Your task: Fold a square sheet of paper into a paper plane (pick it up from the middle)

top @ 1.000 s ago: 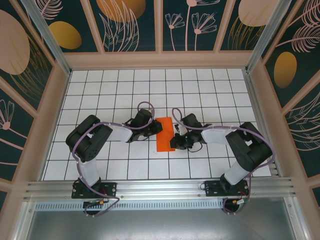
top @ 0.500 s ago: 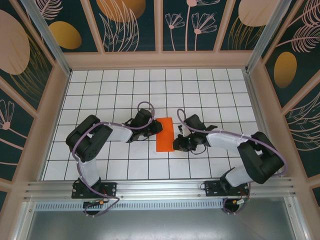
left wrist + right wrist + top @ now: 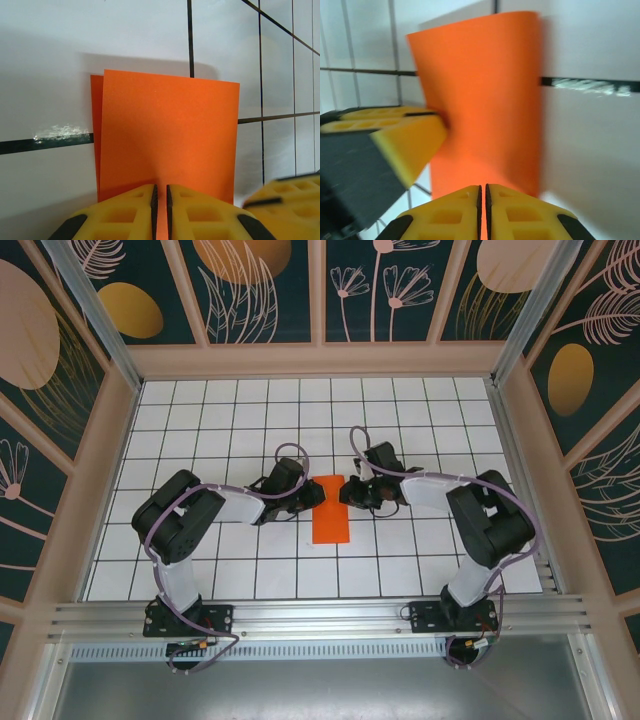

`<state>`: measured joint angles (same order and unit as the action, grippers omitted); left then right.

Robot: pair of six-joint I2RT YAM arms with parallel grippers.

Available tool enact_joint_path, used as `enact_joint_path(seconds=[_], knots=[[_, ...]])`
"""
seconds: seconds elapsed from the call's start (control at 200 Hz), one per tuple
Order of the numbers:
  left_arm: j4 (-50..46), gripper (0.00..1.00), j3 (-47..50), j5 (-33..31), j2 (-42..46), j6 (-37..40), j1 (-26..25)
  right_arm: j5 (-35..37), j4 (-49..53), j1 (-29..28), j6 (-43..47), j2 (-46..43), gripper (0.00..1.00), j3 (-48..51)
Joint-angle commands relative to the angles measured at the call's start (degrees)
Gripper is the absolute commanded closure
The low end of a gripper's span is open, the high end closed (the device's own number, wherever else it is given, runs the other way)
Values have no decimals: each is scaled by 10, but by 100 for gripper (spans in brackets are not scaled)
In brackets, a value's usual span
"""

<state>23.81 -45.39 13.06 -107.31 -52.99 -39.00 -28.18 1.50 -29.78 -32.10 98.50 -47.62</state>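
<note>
Left gripper (image 3: 160, 189) is holding down the orange sheet of paper (image 3: 331, 510), its fingers pressed together on it at the bottom centre of the left wrist view. Right gripper (image 3: 483, 189) is moving over the paper, jaws nearly closed at the bottom of its own view. The sheet is sitting folded into a narrow rectangle at the centre of the top view, over the white gridded table (image 3: 250, 420), between the two grippers. A second layer is peeking out along its left edge in the left wrist view.
</note>
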Motion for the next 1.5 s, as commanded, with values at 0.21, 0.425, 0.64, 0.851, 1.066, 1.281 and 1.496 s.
enact_joint_path(seconds=[0.21,0.425,0.64,0.851,1.066,1.281,1.496], knots=[[-105,84,23,-44,-67,23,0,30,-9,26,15,24,86,30],[-109,85,20,-43,-68,27,0,46,3,20,15,-32,86,6],[-112,85,16,-41,-68,30,0,33,-9,9,8,20,86,-57],[-117,85,15,-40,-69,31,0,21,-30,11,11,82,87,-86],[-124,85,14,-41,-68,38,0,61,-35,28,13,94,87,-65],[-131,86,13,-44,-69,45,0,80,-29,20,9,56,87,-78],[-130,86,10,-43,-72,46,0,48,-45,7,3,83,87,-99]])
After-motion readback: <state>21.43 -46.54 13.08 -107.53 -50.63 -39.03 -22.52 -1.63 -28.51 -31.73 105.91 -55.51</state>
